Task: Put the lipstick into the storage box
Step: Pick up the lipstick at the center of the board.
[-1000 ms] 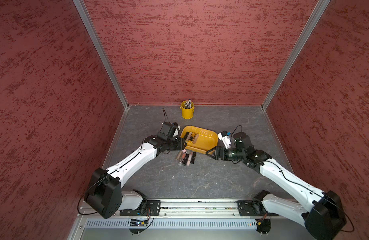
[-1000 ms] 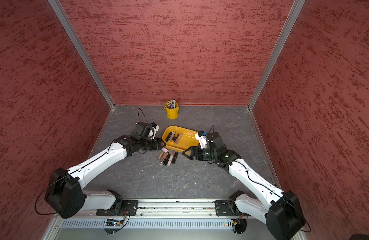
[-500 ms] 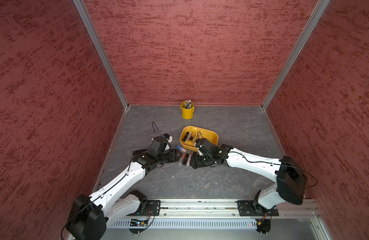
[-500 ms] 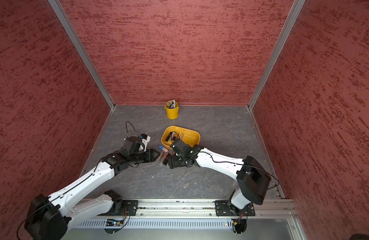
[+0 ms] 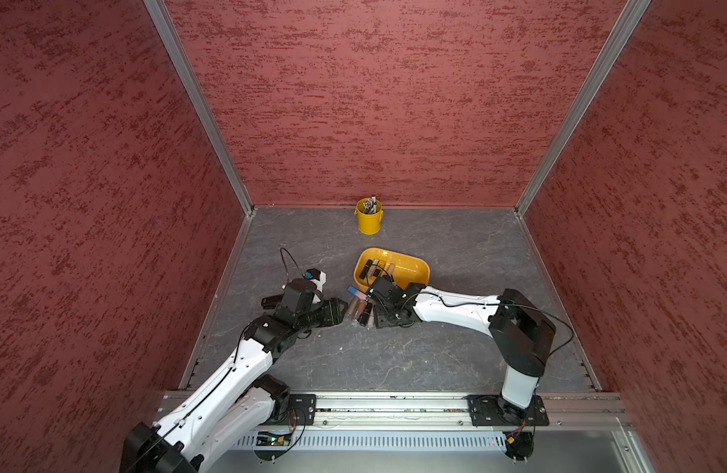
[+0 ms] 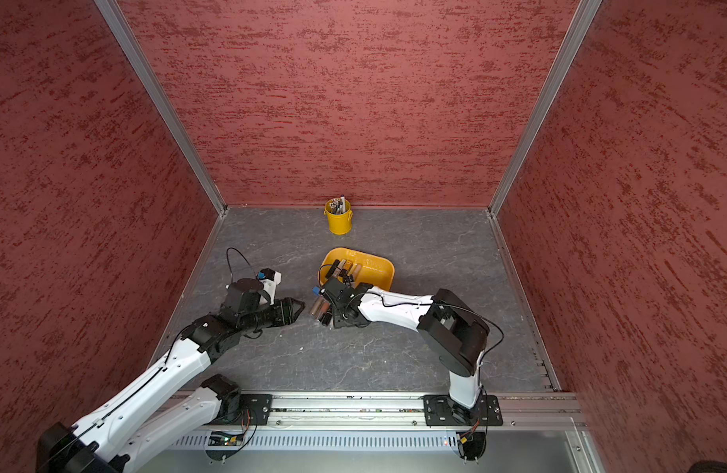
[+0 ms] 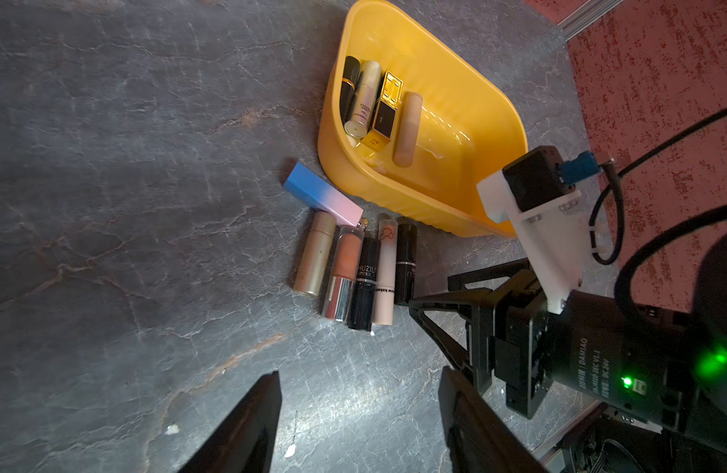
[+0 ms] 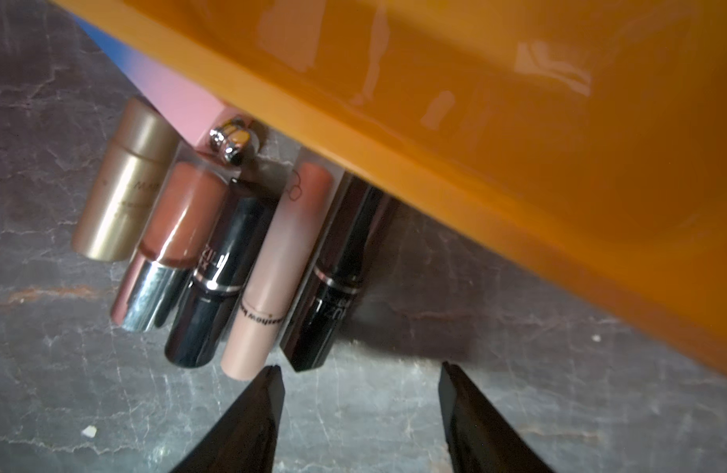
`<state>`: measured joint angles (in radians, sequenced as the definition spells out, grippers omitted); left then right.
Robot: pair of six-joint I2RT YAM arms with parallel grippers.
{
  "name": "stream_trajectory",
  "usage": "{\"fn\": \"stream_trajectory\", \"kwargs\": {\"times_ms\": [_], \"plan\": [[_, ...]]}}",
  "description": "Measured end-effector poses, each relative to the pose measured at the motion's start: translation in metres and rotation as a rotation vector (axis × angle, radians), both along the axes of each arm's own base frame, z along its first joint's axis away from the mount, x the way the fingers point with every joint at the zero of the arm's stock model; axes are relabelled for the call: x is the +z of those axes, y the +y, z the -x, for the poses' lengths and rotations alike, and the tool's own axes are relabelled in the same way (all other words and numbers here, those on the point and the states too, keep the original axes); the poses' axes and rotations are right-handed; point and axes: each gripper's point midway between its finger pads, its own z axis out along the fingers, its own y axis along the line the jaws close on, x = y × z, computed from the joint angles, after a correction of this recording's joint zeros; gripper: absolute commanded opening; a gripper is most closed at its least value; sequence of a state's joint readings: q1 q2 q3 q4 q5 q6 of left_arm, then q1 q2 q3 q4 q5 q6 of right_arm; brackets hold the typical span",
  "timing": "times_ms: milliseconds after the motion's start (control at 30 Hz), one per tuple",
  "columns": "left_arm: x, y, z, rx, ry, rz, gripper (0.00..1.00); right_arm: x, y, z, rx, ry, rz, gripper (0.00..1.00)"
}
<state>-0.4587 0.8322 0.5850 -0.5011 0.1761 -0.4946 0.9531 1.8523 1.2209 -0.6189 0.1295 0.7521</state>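
Right tool (image 8: 359, 365) reached lipsticks (image 8: 214, 262); wrist views show it and left tool (image 7: 359, 372) parted, empty.

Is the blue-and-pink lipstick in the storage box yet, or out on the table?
Out. The blue-and-pink lipstick lies flat on the table, just outside the storage box wall.
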Motion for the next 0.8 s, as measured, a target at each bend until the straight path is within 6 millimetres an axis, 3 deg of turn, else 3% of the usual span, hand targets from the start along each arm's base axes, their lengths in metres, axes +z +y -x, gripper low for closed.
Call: {"fn": "stream_trajectory", "kwargs": {"times_ms": [467, 800], "plan": [[0.000, 0.008, -0.001, 0.000, -0.002, -0.009, 0.67, -0.002, -0.002, -0.022, -0.055, -0.014, -0.001, 0.54], [-0.001, 0.012, -0.002, 0.009, 0.003, -0.008, 0.68, -0.016, -0.003, -0.022, -0.049, 0.010, 0.016, 0.47]]}}
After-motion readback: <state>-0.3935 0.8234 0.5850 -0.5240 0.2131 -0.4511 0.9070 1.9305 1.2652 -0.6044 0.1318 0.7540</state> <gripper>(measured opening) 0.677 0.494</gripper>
